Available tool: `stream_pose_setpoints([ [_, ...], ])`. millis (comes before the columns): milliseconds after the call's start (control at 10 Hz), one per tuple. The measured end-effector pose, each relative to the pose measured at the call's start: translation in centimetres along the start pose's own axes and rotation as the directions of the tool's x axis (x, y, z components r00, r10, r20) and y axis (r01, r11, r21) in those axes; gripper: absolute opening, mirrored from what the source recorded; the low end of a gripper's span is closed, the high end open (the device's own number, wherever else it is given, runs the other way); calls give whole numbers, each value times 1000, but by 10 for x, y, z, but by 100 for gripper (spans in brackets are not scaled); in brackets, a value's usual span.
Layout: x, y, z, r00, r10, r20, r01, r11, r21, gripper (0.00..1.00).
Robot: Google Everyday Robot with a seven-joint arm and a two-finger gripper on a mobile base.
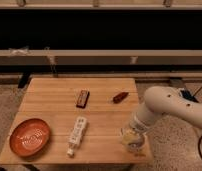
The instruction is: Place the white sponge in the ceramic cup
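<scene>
At the table's five o'clock corner my gripper [131,136] hangs low over the ceramic cup [132,142]; I cannot tell its grip state, nor pick out the white sponge there. I judge this the placing step: centre over the cup's mouth and release. Remote-like stick [77,134] lies at six o'clock.

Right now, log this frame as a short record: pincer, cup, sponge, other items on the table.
pincer: low over the table's front right corner
ceramic cup: directly beneath the pincer, partly covered
white sponge: cannot be told apart at the pincer
orange plate: front left
white remote-like stick: front centre
dark bar: centre
red object: right of the bar
</scene>
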Motion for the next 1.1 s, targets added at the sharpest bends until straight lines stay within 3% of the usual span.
stream_pose_setpoints([
  [100,-4,4,-1,1000,14,-16,-14,1000,3,80],
  [700,-8,8,5,996,37,-77,-34,998,49,80],
  [900,-8,10,0,997,32,-73,-30,999,33,80],
  [1100,-3,11,-14,999,4,-41,-4,1000,-6,80],
])
